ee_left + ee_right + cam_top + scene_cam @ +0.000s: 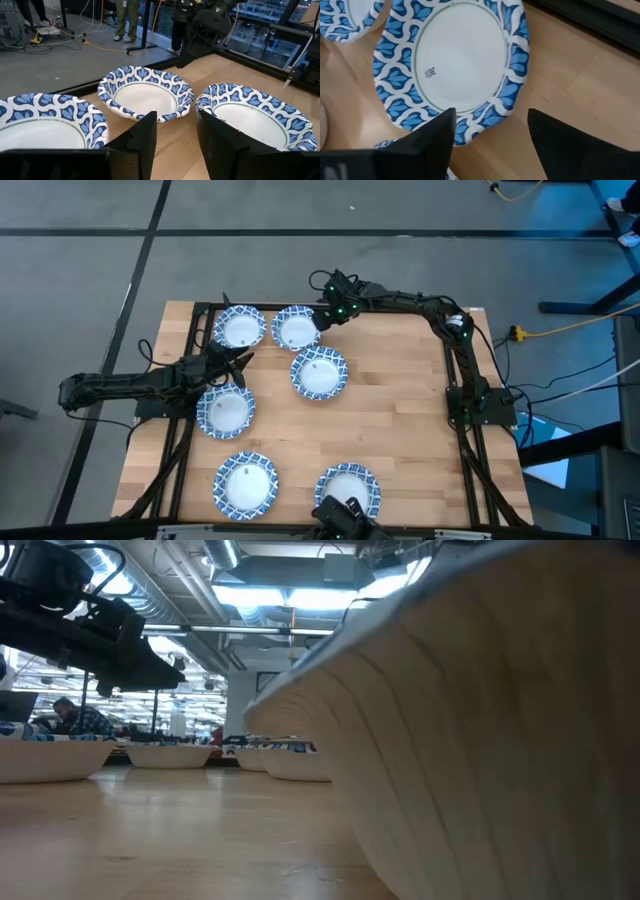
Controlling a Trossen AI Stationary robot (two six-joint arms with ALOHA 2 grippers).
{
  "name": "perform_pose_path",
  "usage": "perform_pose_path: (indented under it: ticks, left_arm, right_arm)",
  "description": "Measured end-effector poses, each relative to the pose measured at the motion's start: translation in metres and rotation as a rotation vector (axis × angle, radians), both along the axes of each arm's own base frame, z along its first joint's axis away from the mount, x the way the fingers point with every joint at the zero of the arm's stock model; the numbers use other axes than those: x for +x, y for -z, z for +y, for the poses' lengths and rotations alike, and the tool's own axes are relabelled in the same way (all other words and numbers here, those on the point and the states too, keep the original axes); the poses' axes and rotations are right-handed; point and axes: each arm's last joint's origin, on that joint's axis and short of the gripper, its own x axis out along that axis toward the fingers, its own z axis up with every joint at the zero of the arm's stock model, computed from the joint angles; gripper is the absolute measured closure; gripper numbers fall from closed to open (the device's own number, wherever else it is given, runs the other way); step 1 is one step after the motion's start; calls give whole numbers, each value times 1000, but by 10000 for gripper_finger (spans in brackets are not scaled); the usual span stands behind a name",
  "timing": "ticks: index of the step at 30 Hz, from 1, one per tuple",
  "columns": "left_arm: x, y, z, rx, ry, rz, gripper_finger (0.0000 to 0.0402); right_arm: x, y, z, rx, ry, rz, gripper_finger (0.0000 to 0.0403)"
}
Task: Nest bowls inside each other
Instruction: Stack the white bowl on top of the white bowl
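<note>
Several blue-and-white patterned bowls rest bottoms down on the wooden table (420,410), none of them stacked. My right gripper (322,320) reaches in from the right and slants down over the far middle bowl (465,60). It is open, with one finger (432,137) over the bowl's patterned rim and the other (560,142) outside over bare wood. My left gripper (175,122) stands open with nothing in it at the table's left (240,360), above the far rim of a bowl (226,410), facing three bowls. My right gripper straddles the far middle bowl's rim (485,117), on the right side, slanting down from the right. I cannot tell whether either finger touches the rim. The bowl sits flat on the table.
Other bowls lie at the far left (240,327), the middle (319,373), near left (246,484) and near middle (348,490), the last filling the low view (480,720). Black frame rails (185,430) run along both sides. Bare wood lies to the right.
</note>
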Motion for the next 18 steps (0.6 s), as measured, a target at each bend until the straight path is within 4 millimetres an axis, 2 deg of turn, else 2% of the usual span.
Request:
perform_pose_path:
  ticks: [5, 13, 18]
  left_arm:
    - [0, 0, 0, 0, 0, 0, 269]
    - [0, 0, 0, -14, -3, -11, 269]
    - [0, 0, 0, -14, -3, -12, 269]
  right_arm:
    - [3, 3, 2, 16, -19, -13, 162]
    - [12, 26, 8, 59, -46, 13, 161]
    - [13, 28, 8, 53, -45, 12, 166]
